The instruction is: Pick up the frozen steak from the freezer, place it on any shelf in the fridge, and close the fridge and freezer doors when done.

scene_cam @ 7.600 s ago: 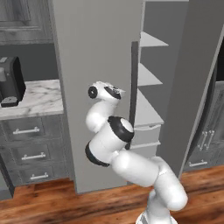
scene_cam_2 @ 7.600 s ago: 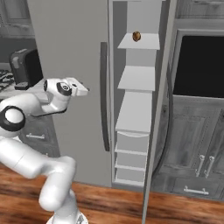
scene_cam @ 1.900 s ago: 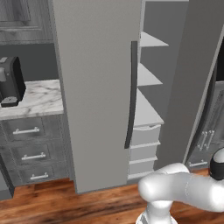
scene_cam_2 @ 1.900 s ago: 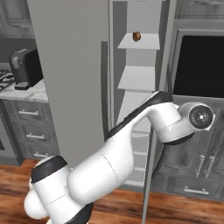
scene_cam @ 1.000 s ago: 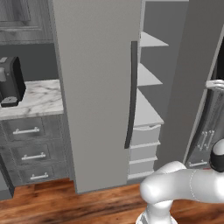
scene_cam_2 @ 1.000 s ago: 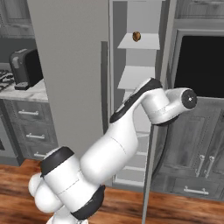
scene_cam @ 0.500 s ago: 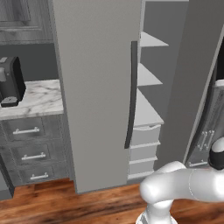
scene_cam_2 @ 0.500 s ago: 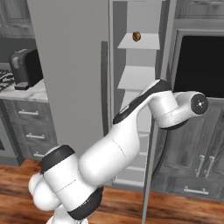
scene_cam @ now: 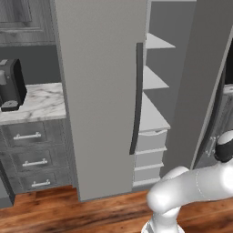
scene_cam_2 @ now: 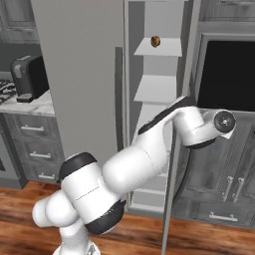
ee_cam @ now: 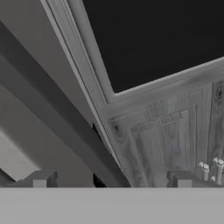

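Note:
The frozen steak (scene_cam_2: 155, 41) is a small brownish chunk lying on the top opaque shelf of the open freezer (scene_cam_2: 157, 89). Its shelves (scene_cam: 154, 42) also appear in the left base view. The freezer door (scene_cam_2: 193, 50) stands swung out, edge-on to me, and looks broad and grey in the left base view (scene_cam: 205, 77). The fridge door (scene_cam_2: 79, 74) is shut, so the fridge's shelf is hidden. My arm reaches round the freezer door, wrist (scene_cam_2: 223, 121) at its right. My gripper (ee_cam: 110, 179) is open, with a long dark bar (ee_cam: 57, 113) on the door's grey face running between its fingertips.
A black oven front (scene_cam_2: 226, 74) and grey cabinet doors with metal handles (scene_cam_2: 233, 189) stand right of the freezer door, close to my hand. On the left, a marble counter (scene_cam: 38, 100) holds a dark coffee machine (scene_cam: 10, 88) above drawers. The floor is wood.
The arm has swung from in front of the fridge door round to the right of the open freezer door. Over the last second the wrist has drifted slightly right and down.

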